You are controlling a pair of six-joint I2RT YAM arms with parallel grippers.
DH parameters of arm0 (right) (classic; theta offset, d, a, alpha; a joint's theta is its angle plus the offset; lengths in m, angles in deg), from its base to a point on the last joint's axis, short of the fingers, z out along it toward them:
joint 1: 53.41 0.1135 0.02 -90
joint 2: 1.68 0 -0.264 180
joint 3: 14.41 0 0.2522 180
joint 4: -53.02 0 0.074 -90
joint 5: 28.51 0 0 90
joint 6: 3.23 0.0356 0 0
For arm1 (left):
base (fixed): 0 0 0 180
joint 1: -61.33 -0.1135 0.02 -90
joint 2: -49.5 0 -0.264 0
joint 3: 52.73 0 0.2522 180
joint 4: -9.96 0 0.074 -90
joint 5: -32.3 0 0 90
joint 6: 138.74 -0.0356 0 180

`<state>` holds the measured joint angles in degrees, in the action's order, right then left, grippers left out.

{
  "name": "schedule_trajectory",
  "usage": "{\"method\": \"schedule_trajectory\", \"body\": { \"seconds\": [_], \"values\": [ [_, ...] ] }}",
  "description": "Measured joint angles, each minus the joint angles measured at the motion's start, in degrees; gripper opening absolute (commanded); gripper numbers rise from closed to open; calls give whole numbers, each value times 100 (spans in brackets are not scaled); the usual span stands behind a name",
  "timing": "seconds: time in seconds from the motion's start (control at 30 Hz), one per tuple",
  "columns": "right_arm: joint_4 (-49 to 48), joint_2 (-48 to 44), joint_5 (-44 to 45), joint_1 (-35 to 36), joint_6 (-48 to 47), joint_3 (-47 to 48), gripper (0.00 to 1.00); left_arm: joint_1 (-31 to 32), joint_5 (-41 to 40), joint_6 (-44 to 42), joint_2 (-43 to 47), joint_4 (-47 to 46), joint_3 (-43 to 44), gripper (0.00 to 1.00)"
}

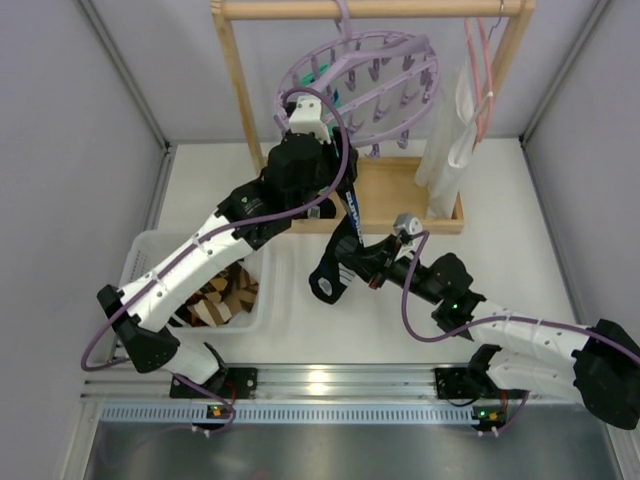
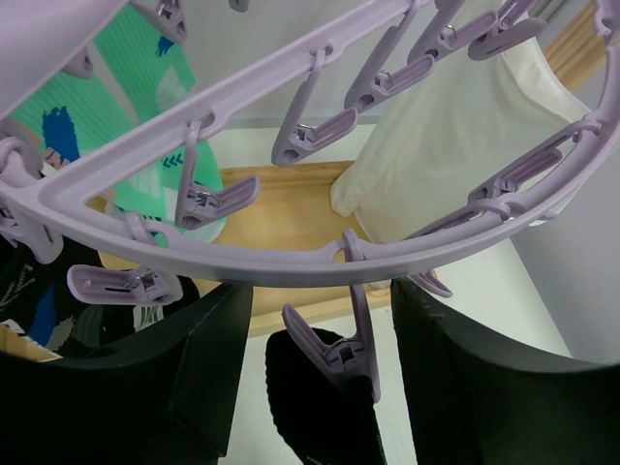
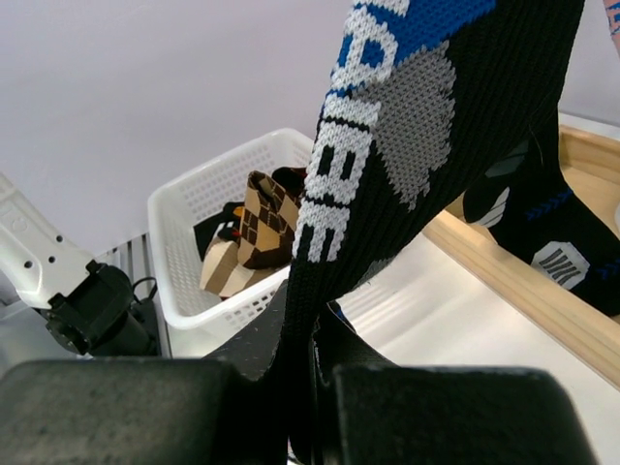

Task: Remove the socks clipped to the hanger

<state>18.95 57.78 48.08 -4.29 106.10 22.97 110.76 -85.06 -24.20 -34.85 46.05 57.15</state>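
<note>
The lavender hanger point(image 1: 385, 52) hangs from the wooden rail, tilted. My left gripper point(image 1: 306, 112) is raised to its near rim. In the left wrist view its fingers point(image 2: 484, 378) stand open on either side of a clip peg point(image 2: 334, 351), touching neither side of it. That peg pinches the top of a black sock point(image 2: 305, 412). A teal-and-white sock point(image 2: 126, 77) is clipped further left. My right gripper point(image 3: 310, 387) is shut on the middle of the black sock point(image 3: 407, 126), which has blue, grey and white marks and is stretched up towards the hanger point(image 2: 291, 262). A second dark sock point(image 3: 542, 232) hangs behind it.
A white basket point(image 1: 140, 262) at the left holds brown striped and argyle socks point(image 3: 262, 218). A long white cloth point(image 1: 448, 140) hangs on a thin pink hanger point(image 1: 482, 70) at the right of the wooden rack, whose base point(image 1: 400, 195) lies under the hanger.
</note>
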Motion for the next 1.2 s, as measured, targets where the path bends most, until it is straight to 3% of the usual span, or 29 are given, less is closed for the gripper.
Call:
{"method": "schedule_trajectory", "body": {
  "seconds": [0.2, 0.3, 0.33, 0.43, 0.57, 0.67, 0.77, 0.9, 0.97, 1.03, 1.2],
  "values": [
    [-7, 2, 15, 76, -4, 4, 0, 0, 107, -9, -170, -50, 2, 59],
    [-4, 4, 28, 94, -15, 7, 0, 0, 96, -39, -216, -74, 2, 48],
    [-2, 7, 35, 111, -26, 11, 0, 0, 94, -50, -232, -83, 2, 40],
    [24, 24, 92, 186, -103, 17, 0, 0, 70, -66, -280, -90, 11, 30],
    [74, 31, 140, 238, -170, 4, 0, -15, 7, -120, -376, -107, 66, 9],
    [76, 13, 188, 247, -175, -79, 0, -22, -26, -175, -433, -127, 85, 7],
    [131, -107, 264, 247, -175, -330, 0, -22, -24, -203, -444, -129, 85, 25],
    [393, -369, 402, 249, -188, -570, 0, -22, 85, -293, -442, -129, 81, 67],
    [577, -514, 476, 249, -219, -610, 0, -22, 122, -348, -396, -166, -11, 79],
    [719, -647, 546, 249, -238, -610, 0, -13, 111, -391, -264, -149, -210, 98],
    [1154, -713, 625, 249, -330, -468, 0, -9, -258, -433, 420, 92, -848, 98]
  ]
}}
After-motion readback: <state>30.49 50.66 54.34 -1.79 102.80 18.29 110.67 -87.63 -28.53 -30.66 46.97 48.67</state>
